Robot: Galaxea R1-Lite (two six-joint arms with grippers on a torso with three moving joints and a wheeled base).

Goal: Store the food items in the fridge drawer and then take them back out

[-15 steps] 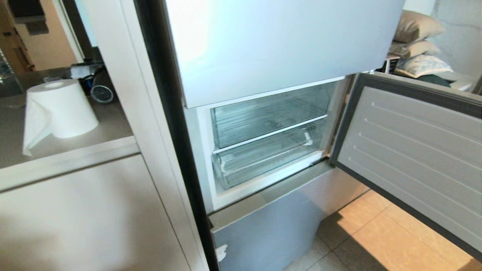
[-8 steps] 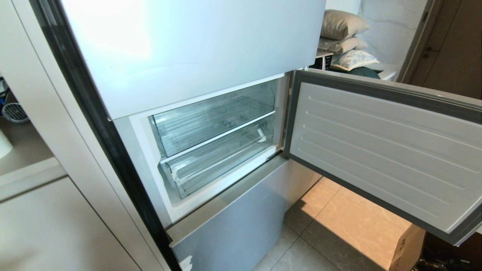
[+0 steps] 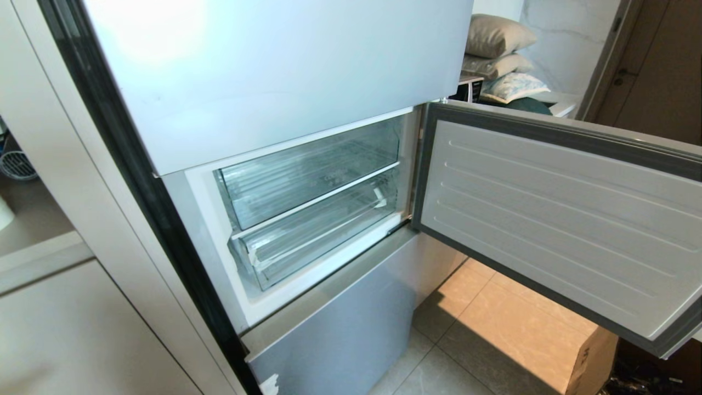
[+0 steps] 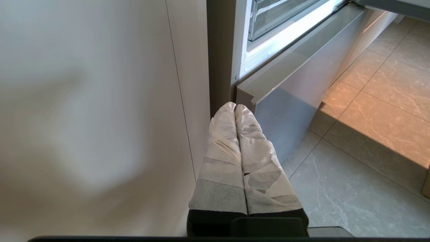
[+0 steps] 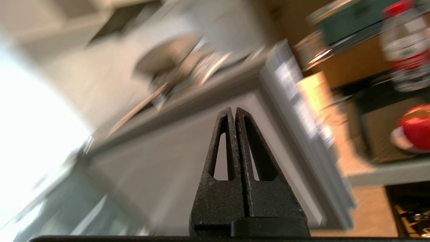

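No text, brand, number or sign can be read anywhere in these views. The brown cardboard box on the floor below the open pale grey fridge door carries a small dark printed mark on its side, too small to make out. The blurred bottle with a red cap and a red-and-white label, seen from the right wrist beyond that door's edge, shows only smeared colour bands, no letters. The clear plastic drawers inside the fridge bear no legible marking.
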